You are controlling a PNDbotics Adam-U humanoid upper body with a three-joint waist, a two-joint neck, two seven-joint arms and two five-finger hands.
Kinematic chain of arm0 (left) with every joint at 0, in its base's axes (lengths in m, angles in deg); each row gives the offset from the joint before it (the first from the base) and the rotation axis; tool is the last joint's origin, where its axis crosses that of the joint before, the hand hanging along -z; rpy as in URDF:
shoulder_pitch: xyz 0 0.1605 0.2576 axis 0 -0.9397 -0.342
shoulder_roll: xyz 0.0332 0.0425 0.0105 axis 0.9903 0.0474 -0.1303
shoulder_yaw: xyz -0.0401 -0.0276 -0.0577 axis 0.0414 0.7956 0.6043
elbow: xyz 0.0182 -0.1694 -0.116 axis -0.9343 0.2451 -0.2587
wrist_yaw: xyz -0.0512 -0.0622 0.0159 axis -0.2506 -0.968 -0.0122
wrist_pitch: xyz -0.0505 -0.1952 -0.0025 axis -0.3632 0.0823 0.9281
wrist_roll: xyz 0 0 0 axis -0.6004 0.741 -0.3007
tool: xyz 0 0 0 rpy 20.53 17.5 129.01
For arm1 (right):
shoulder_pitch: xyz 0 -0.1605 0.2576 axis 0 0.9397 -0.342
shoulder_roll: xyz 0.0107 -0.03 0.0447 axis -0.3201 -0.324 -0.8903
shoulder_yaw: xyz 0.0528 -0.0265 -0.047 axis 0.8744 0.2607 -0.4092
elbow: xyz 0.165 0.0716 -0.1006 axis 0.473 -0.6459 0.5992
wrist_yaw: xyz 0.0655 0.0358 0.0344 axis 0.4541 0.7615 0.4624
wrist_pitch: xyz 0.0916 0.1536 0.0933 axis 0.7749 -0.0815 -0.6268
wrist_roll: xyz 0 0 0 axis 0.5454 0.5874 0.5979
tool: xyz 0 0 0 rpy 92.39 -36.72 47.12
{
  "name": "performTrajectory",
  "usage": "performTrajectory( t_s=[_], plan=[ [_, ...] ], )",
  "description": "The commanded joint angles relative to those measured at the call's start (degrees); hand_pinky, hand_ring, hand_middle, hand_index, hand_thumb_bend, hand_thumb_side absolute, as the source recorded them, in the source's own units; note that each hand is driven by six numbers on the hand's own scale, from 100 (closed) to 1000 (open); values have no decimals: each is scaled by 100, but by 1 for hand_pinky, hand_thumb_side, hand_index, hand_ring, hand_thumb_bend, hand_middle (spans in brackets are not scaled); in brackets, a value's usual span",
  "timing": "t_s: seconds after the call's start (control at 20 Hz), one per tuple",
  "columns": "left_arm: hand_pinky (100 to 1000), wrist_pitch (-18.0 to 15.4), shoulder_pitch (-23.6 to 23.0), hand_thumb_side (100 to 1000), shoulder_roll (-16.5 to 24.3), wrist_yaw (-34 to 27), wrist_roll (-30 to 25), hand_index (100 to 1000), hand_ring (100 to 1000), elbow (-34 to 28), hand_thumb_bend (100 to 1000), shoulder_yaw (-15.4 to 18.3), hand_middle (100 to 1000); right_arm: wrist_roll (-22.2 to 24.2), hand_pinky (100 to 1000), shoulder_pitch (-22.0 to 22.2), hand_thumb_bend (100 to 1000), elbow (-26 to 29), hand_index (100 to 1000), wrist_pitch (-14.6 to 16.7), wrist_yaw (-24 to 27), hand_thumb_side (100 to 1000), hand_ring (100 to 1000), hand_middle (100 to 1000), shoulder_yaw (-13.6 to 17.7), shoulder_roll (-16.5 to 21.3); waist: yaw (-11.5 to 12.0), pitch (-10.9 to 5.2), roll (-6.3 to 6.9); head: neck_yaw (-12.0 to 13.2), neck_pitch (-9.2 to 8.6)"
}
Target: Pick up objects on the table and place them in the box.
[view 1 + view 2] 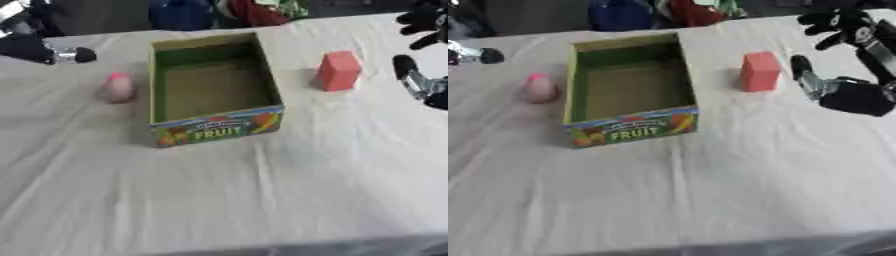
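An open cardboard box (217,128) with "FRUIT" printed on its front stands mid-table, and its inside looks empty. Left of it lies a small pink rounded object (116,87). A red block (759,71) stands upright to the right of the box. My right hand (852,96) hovers open just right of the block, thumb pointing toward it and fingers spread above, not touching it. My left hand (35,49) shows at the upper left edge, open, holding nothing, up and left of the pink object.
A wrinkled white cloth (227,200) covers the table, with broad bare cloth in front of the box. Blue and red items (219,12) sit beyond the far edge.
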Motion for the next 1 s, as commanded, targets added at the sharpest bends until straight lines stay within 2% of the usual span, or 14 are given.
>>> performTrajectory(
  t_s=[0.05,0.3,0.7,1.0],
  plan=[
    [696,-81,301,648,-109,576,-151,787,730,480,824,34,740,18,711,-46,132,12,887,14,72,509,824,842,33,191,12,-123,-12,-11,58],
    [681,-290,631,618,-563,1238,-397,763,698,1248,757,59,704,31,709,-35,120,-22,887,18,117,517,822,841,33,172,-5,-145,-36,-21,72],
    [672,-449,808,633,-1046,1666,-507,764,693,1979,757,106,704,49,710,-42,107,-52,887,28,170,527,821,840,35,120,-65,-127,-64,8,101],
    [660,-349,754,607,-1282,1771,-40,764,674,2222,684,170,696,54,709,-50,100,-58,887,35,192,535,821,840,37,84,-114,-97,-79,19,112]
  ],
)
